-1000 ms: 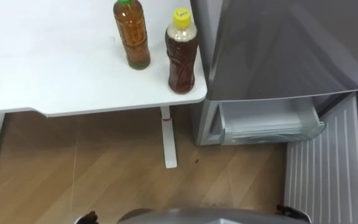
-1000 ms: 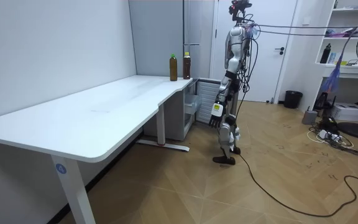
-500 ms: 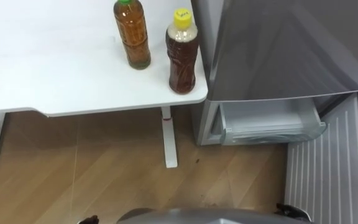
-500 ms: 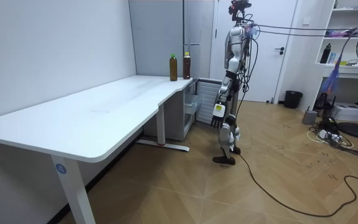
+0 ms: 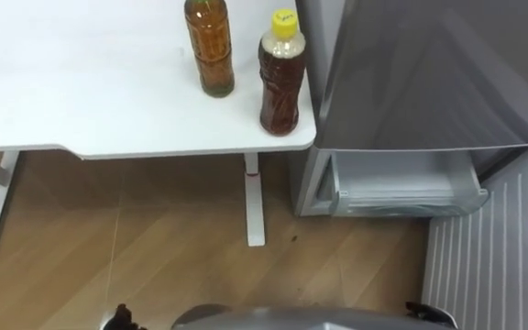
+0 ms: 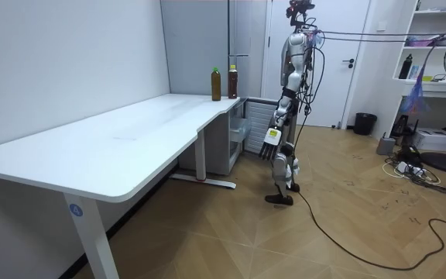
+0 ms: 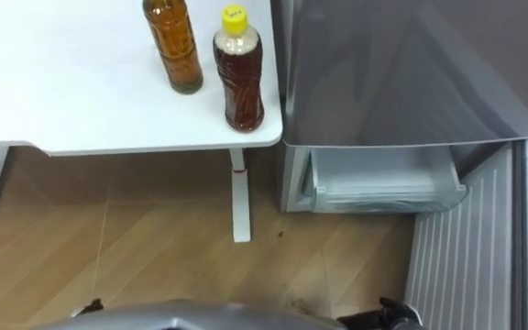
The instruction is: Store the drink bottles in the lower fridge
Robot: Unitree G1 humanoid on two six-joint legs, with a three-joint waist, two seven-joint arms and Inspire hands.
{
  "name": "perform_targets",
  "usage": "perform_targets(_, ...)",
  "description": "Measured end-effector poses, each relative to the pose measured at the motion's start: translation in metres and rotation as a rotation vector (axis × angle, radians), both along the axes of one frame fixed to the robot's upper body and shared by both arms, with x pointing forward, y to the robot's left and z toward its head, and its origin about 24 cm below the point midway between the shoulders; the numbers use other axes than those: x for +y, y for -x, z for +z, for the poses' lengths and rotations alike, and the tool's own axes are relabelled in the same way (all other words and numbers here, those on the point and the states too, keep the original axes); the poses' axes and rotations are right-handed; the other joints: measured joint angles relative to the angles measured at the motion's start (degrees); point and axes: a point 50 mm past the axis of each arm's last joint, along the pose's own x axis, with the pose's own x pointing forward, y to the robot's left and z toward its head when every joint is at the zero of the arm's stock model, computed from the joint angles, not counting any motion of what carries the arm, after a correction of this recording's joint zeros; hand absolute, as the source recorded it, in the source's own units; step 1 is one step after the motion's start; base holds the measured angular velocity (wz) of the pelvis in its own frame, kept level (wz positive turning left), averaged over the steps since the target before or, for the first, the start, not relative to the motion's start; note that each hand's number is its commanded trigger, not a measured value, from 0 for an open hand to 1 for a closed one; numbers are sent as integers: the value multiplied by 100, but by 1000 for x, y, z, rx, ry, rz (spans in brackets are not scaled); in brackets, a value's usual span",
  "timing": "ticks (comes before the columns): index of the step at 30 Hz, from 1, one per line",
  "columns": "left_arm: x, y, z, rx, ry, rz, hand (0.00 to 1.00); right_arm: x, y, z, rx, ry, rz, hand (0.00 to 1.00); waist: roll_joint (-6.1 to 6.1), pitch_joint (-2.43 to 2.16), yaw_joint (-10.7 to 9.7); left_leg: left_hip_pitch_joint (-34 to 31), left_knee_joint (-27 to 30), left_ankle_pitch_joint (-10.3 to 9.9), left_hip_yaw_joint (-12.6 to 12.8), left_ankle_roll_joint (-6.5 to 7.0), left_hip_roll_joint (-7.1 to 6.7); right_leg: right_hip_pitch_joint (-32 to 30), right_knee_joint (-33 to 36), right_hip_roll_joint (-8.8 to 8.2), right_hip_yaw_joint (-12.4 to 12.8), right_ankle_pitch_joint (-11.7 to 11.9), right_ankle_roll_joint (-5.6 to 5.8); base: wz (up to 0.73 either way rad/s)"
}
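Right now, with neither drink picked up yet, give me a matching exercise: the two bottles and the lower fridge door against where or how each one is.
1. yellow-capped bottle
2. green-capped bottle
3. lower fridge door

A. swung open
B. at the table corner beside the fridge
C. on the table, to the left of the other bottle

Pairs: 1-B, 2-C, 3-A.

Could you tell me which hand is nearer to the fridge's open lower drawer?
Right. The right hand hangs in front of the lower drawer; the left hand hangs well off to the left, in front of the table.
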Motion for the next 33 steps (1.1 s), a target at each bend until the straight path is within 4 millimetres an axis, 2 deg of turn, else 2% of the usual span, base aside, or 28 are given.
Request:
perform_targets(2, 1, -3, 1, -38, -10, 46, 0, 0, 0, 0, 0, -2, -6, 0, -8, 1, 2, 0, -10, 0, -2, 0, 0, -2, -1, -1, -3, 0, 1, 0)
perform_targets(3, 2, -4, 2, -62, -15, 77, 0, 0, 1, 0, 0, -3, -7, 0, 15, -19, -2, -1, -19, 0, -6, 0, -4, -3, 0, 0, -9, 1, 1, 0)
perform_targets(6, 3, -11, 4, -131, -22, 171, 0, 0, 1, 0, -3, 2, -5, 0, 8, -27, 12, 7, -51, 0, -5, 0, -6, 19, 24, -3, -56, 1, 2, 0)
perform_targets(7, 4, -12, 4, -144, -21, 190, 0, 0, 1, 0, -2, 3, -5, 0, 24, -24, 25, 24, -61, 0, -7, 0, -7, 32, 23, -3, -52, 2, 2, 0)
perform_targets(9, 5, -13, 5, -185, -17, 267, 0, 0, 3, 0, 0, 5, -6, 0, 4, 33, 38, 146, -101, -2, -3, 0, 0, 90, 18, -7, -34, 2, 2, -2)
perform_targets(11, 8, -18, 8, -226, -9, 318, 0, 0, 3, 0, -9, 6, 1, 0, 46, 15, 30, 127, -110, -6, -15, 3, 9, 74, 12, -10, -18, 1, 2, 0)
perform_targets(14, 15, -39, 19, -372, -3, 387, 0, 0, 2, 0, -14, 13, 33, 0, 19, 24, 79, 79, -111, -7, -37, 6, 11, 8, 40, -8, -1, 2, 3, 0)
perform_targets(16, 17, -50, 25, -450, 0, 417, 0, 0, 1, 1, -19, 18, 49, 0, 43, 20, 155, 89, -116, -7, -21, 7, 13, 5, 89, -6, 3, 2, 3, -9)
perform_targets(18, 19, -60, 33, -530, 5, 430, 0, -1, 0, 1, -27, 25, 71, 0, 58, -2, 192, 101, -115, -7, -7, 10, 12, 42, 94, -11, 0, 3, 4, -5)
perform_targets(24, 23, -80, 52, -671, -23, 424, 0, -3, 2, 1, -33, 34, 84, 0, 127, -22, 320, 193, -113, -7, -12, 11, 14, 84, 85, -13, -15, 8, 13, 0)
perform_targets(28, 25, -96, 69, -778, -54, 423, 0, -4, 0, 2, -43, 39, 92, 0, 187, -23, 316, 141, -63, -7, -50, 11, 14, 88, 92, -9, -52, 8, 12, 4)
perform_targets(31, 26, -108, 84, -882, -72, 418, 0, -5, -1, 2, -51, 39, 103, 0, 212, -42, 316, 148, -65, -1, -67, 14, 5, 104, 92, -12, -70, 8, 12, 0)
perform_targets(33, 28, -119, 99, -969, -79, 415, 0, -5, 1, 2, -59, 32, 89, 0, 212, -44, 310, 158, -70, 5, -78, 18, -4, 149, 88, -12, -63, 8, 12, 0)
